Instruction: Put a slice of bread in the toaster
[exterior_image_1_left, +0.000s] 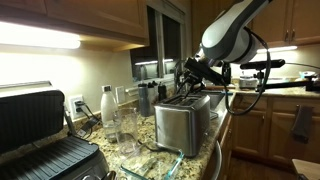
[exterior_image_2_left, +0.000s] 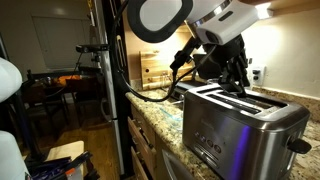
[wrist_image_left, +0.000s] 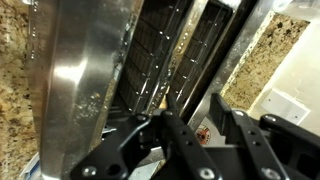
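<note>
Contact grill (exterior_image_1_left: 38, 128): black, ribbed, lid raised, at the far left of the granite countertop (exterior_image_1_left: 138, 152). It has no part in this job.
White bottle (exterior_image_1_left: 107, 104): upright between the grill and the toaster, apart from both.
Toaster (exterior_image_1_left: 185, 122): brushed steel, square on the counter. Both slots (wrist_image_left: 155, 60) face up, and the wire guides show inside them in the wrist view.
Gripper (exterior_image_1_left: 189, 82): hangs just above the toaster top in both exterior views (exterior_image_2_left: 238, 82), pointing down at the slots. In the wrist view (wrist_image_left: 192, 116) the black fingers (wrist_image_left: 232, 118) stand part open, with a clear gap between them. They are not clenched on anything.
Slice of bread: not confirmed in any view. A small reddish speck sits between the fingers in the wrist view, too small to name. Whether the slice is already in a slot or elsewhere cannot be told.
Handling (judgement): a thin slice should be very light, soft enough to bend, and prone to crumble or tear under a hard pinch.
Hold point (judgement): pinch across the flat faces near one edge, with modest pressure. The opposite edge then hangs free and can enter a slot in line with it.
Risk (judgement): a tilted slice may catch on the slot rim or the wire guides.
</note>
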